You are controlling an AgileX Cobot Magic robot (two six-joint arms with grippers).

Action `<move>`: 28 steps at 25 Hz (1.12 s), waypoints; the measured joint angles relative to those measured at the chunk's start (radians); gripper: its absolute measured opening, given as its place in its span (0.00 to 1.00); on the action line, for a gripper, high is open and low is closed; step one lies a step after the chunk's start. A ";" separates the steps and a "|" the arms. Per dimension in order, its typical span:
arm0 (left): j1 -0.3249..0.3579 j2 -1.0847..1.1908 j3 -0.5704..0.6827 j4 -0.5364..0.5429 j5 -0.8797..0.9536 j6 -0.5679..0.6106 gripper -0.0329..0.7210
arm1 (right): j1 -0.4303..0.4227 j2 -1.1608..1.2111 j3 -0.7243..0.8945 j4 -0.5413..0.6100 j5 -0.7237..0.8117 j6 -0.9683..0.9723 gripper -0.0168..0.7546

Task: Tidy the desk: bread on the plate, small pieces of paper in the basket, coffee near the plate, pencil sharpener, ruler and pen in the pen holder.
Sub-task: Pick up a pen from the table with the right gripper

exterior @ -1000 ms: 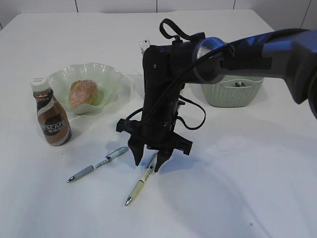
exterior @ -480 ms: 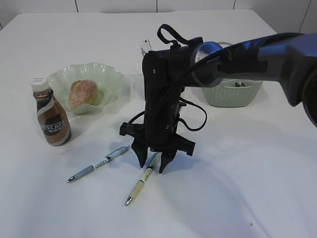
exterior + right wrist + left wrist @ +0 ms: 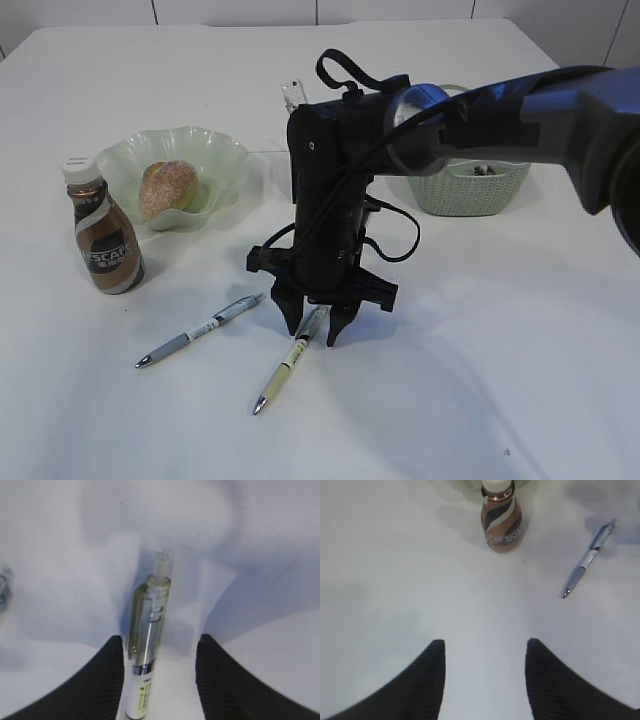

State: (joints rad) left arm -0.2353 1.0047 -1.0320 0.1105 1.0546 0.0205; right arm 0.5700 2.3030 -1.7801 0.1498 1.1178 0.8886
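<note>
Over yellow pen [image 3: 290, 363], right gripper [image 3: 315, 327] astride

Coffee bottle [image 3: 103, 243] label: partial "SCAF" lettering legible; pen print unreadable.

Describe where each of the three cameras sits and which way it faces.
Exterior: in front of the table, slanting down at plate, bottle, two pens and basket; shows the right arm.
Left wrist: above the table, facing bottle and blue pen; shows the open left gripper.
Right wrist: looks down at the yellow pen between the open right gripper.
Shared: bottle, both pens.
</note>
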 joint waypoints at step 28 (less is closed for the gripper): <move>0.000 0.000 0.000 0.004 -0.002 0.000 0.53 | 0.004 0.016 0.000 -0.006 -0.023 0.034 0.52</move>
State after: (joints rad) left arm -0.2353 1.0047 -1.0320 0.1140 1.0527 0.0205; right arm 0.5740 2.3187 -1.7801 0.1439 1.0946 0.9224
